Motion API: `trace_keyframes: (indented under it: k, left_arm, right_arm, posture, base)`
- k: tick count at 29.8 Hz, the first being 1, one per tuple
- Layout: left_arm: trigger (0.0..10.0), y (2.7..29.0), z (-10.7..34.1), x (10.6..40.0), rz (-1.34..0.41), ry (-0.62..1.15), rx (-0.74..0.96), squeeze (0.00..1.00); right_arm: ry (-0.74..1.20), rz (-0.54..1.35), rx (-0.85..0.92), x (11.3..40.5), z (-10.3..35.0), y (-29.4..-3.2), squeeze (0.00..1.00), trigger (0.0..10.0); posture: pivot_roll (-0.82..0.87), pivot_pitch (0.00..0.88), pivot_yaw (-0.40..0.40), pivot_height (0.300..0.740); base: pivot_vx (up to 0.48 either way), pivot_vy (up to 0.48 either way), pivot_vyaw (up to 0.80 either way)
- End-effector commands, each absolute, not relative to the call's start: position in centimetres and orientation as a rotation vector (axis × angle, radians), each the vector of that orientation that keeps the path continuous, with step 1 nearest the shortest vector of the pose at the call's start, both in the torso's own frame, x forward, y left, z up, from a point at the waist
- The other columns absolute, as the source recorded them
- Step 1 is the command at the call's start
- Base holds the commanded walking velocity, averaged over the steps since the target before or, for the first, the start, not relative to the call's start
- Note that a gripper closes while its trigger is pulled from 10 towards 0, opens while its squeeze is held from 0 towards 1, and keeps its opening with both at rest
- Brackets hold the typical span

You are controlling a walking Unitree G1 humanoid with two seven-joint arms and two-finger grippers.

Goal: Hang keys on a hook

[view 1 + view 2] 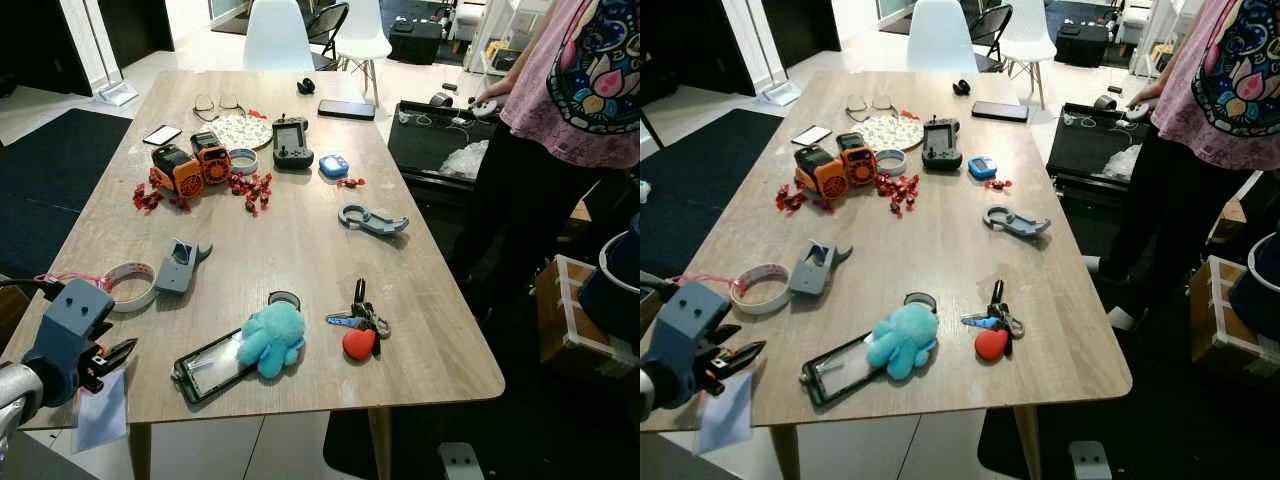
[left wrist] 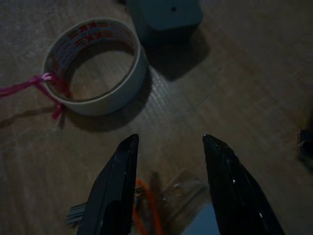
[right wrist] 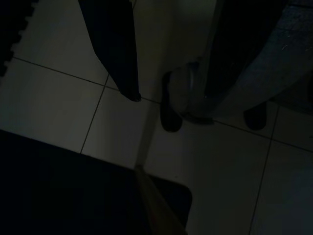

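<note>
The keys (image 1: 357, 318) lie with a red heart fob (image 1: 358, 343) near the table's front right, beside a blue plush octopus (image 1: 272, 338). A grey hook-shaped piece (image 1: 372, 220) rests flat further back on the right. My left gripper (image 1: 122, 352) hovers open over the table's front left corner, far left of the keys. In the left wrist view it (image 2: 168, 139) holds nothing, with a tape roll (image 2: 93, 66) just ahead and a clear bag under the fingers (image 2: 117, 186). My right gripper (image 3: 171, 95) hangs open over the tiled floor.
On the wooden table (image 1: 300, 250) are a grey tool (image 1: 178, 267), a clear-cased phone (image 1: 205, 367), an orange toy (image 1: 190, 165), red bits, a black controller (image 1: 292, 143) and glasses. A person (image 1: 580, 90) stands at the right edge. White chairs (image 1: 278, 35) stand behind.
</note>
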State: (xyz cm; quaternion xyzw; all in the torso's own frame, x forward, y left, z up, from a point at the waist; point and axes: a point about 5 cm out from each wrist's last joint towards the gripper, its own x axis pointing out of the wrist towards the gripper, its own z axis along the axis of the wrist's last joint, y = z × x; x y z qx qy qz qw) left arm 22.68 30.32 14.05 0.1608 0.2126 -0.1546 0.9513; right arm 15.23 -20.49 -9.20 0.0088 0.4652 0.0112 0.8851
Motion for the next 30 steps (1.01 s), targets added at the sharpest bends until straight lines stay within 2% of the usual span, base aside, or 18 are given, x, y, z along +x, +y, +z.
trace_keyframes:
  k: [1, 6, 17, 30]
  left_arm:
    - [10.0, 30.7, 13.5, 21.8, -0.341, 0.466, 0.285, 0.00]
    - [10.0, 31.1, 13.2, 20.8, -0.381, 0.482, 0.257, 0.00]
    - [10.0, 33.1, 12.4, 19.3, -0.266, 0.329, 0.059, 0.00]
    - [10.0, 32.8, 11.1, 17.8, -0.296, 0.275, -0.060, 0.00]
  right_arm:
    - [0.990, 0.020, 0.022, 14.6, -9.4, -20.6, 0.00, 10.0]
    - [0.990, 0.020, 0.024, 14.6, -9.4, -20.5, 0.00, 10.0]
    - [0.990, 0.024, 0.023, 14.6, -9.4, -20.5, 0.00, 10.0]
    - [0.981, 0.031, 0.020, 14.9, -9.3, -20.5, 0.00, 10.0]
  posture:
    - [0.06, 0.068, -0.028, 0.740]
    - [0.07, 0.069, -0.028, 0.740]
    - [0.07, 0.069, -0.029, 0.740]
    - [0.07, 0.071, -0.033, 0.740]
  base:
    - [0.000, 0.000, 0.00]
    - [0.000, 0.000, 0.00]
    - [0.000, 0.000, 0.00]
    - [0.000, 0.000, 0.00]
